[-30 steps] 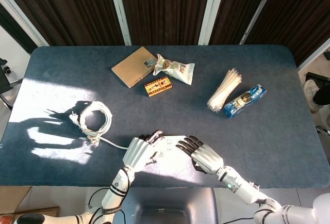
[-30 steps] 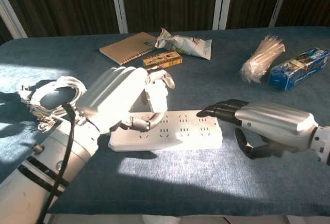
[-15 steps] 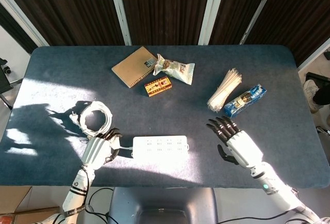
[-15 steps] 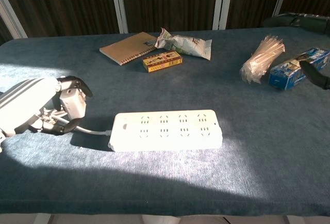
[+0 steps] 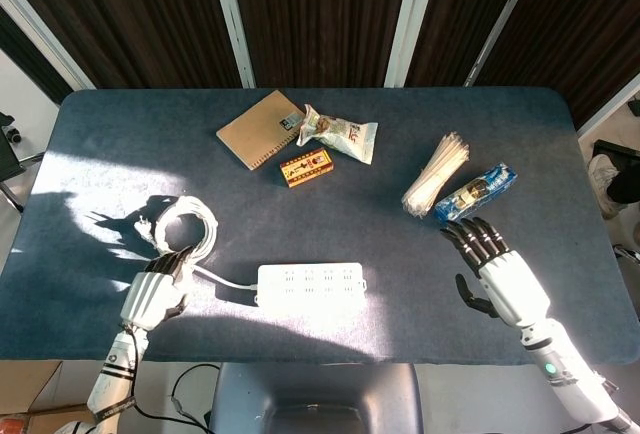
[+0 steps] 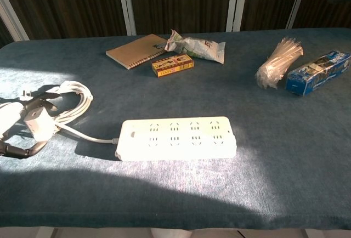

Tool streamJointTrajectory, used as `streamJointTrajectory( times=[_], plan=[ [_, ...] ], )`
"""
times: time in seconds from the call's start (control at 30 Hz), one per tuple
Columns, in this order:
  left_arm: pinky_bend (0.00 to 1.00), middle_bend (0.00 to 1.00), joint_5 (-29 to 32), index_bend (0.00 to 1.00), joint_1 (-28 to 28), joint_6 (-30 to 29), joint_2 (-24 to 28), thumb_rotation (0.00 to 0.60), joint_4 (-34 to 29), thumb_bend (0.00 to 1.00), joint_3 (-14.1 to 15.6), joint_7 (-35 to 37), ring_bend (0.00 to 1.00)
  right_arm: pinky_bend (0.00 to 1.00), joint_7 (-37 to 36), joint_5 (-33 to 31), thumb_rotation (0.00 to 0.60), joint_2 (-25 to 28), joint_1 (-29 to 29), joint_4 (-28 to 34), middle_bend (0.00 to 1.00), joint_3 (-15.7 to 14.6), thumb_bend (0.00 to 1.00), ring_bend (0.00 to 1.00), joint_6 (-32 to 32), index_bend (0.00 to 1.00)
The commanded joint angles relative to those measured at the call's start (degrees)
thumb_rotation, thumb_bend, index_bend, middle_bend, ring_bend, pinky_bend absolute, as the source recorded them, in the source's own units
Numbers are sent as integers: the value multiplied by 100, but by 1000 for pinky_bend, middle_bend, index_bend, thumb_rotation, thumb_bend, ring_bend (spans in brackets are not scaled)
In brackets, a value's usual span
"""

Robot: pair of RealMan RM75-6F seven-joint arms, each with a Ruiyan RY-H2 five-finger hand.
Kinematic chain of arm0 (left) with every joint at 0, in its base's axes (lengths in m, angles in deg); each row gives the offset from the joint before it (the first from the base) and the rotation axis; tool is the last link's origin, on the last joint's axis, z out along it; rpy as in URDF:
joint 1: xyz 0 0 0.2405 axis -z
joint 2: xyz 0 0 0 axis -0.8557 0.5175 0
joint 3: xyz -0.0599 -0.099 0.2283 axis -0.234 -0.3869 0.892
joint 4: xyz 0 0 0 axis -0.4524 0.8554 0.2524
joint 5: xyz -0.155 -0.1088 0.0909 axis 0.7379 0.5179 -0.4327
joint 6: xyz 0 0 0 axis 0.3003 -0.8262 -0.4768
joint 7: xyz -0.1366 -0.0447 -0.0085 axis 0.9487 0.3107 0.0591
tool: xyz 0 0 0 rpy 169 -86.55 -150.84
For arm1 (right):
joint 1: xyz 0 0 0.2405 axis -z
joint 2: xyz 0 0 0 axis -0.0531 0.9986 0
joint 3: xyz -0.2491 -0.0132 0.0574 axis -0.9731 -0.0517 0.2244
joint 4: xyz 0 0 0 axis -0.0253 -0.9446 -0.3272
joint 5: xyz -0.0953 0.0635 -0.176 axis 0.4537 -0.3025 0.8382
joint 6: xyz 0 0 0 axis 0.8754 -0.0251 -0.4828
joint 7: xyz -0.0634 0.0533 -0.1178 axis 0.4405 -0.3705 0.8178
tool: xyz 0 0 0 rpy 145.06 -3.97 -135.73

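Observation:
A white power strip point(image 5: 310, 281) point(image 6: 178, 138) lies flat near the table's front edge. Its cord runs left to a white coil of cable point(image 5: 185, 226) point(image 6: 71, 100). My left hand point(image 5: 155, 296) point(image 6: 24, 125) sits low at the front left with its fingers loosely bent and a small white block in them. Its dark fingertips point(image 5: 180, 255) are right at the coil's near edge, and I cannot tell whether they touch it. My right hand point(image 5: 497, 276) hovers at the front right with fingers spread and empty, just in front of a blue packet point(image 5: 475, 194) point(image 6: 317, 72). The chest view shows only a dark fingertip of this hand.
At the back lie a brown notebook point(image 5: 260, 129) point(image 6: 137, 50), a snack bag point(image 5: 340, 135) point(image 6: 196, 45) and a small yellow box point(image 5: 306, 167) point(image 6: 172, 64). A clear-wrapped bundle of pale sticks point(image 5: 435, 174) point(image 6: 278, 61) lies beside the blue packet.
Both hands have left the power strip. The left drew back left to the cable coil, and the right moved right and forward toward the blue packet. The strip stays put.

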Motion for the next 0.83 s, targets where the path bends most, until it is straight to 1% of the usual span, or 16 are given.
streamJointTrajectory(
  times=[0.03, 0.1, 0.23, 0.33, 0.4, 0.47, 0.53, 0.57, 0.6, 0.67, 0.7, 0.77, 0.83],
  plan=[
    [205, 18, -84, 0, -127, -184, 186, 600, -166, 379, 47, 43, 32, 0, 38, -10, 600, 45, 67, 48, 169, 1, 680, 34, -54, 0],
    [194, 0, -118, 0, -196, -251, 351, 600, -306, 379, 83, 63, 7, 0, 81, -34, 600, 117, 137, 123, 161, -15, 668, 24, -79, 0],
    [187, 0, -141, 0, -298, -268, 739, 600, -660, 379, 155, 123, 0, 0, 195, -46, 600, 259, 305, 197, 152, -45, 638, 8, -214, 0],
    [183, 0, -250, 0, -522, -734, 1132, 600, -917, 378, 158, -47, 0, 0, 346, -194, 600, 465, 565, 247, 126, -143, 583, 0, -333, 0],
    [180, 0, -261, 0, -749, -987, 1602, 600, -1327, 376, 252, -277, 0, 0, 546, -519, 600, 669, 825, 378, 101, -233, 522, 0, -352, 0],
    [167, 0, -183, 0, -996, -1086, 2175, 600, -1903, 375, 432, -510, 0, 0, 895, -930, 600, 833, 1101, 492, 85, -299, 460, 0, -375, 0],
    [156, 0, -89, 0, -1186, -1119, 2600, 600, -2322, 375, 596, -739, 0, 0, 1221, -1226, 600, 830, 1351, 442, 66, -284, 406, 0, -556, 0],
    [151, 0, -25, 0, -1274, -1136, 2793, 600, -2544, 375, 653, -881, 0, 0, 1293, -1383, 600, 749, 1536, 350, 55, -243, 375, 0, -762, 0],
    [144, 0, -55, 0, -1307, -1165, 2901, 600, -2650, 374, 682, -974, 0, 0, 1256, -1458, 600, 668, 1661, 244, 49, -203, 355, 0, -922, 0],
    [135, 0, -182, 0, -1359, -1252, 3016, 600, -2785, 373, 699, -920, 0, 0, 1071, -1613, 600, 571, 1864, 133, 31, -123, 302, 0, -1124, 0],
    [131, 0, -251, 0, -1366, -1285, 3028, 600, -2790, 372, 693, -889, 0, 0, 981, -1550, 600, 588, 1892, 111, 22, -94, 282, 0, -1202, 0],
    [127, 0, -432, 0, -1357, -1348, 2990, 600, -2691, 372, 663, -833, 0, 0, 724, -1414, 600, 570, 1955, -14, 12, 7, 269, 0, -1414, 0],
    [118, 0, -639, 0, -1333, -1394, 2938, 600, -2560, 374, 654, -624, 0, 0, 647, -1428, 600, 563, 1988, -65, 6, 33, 268, 0, -1389, 0]
  ],
)
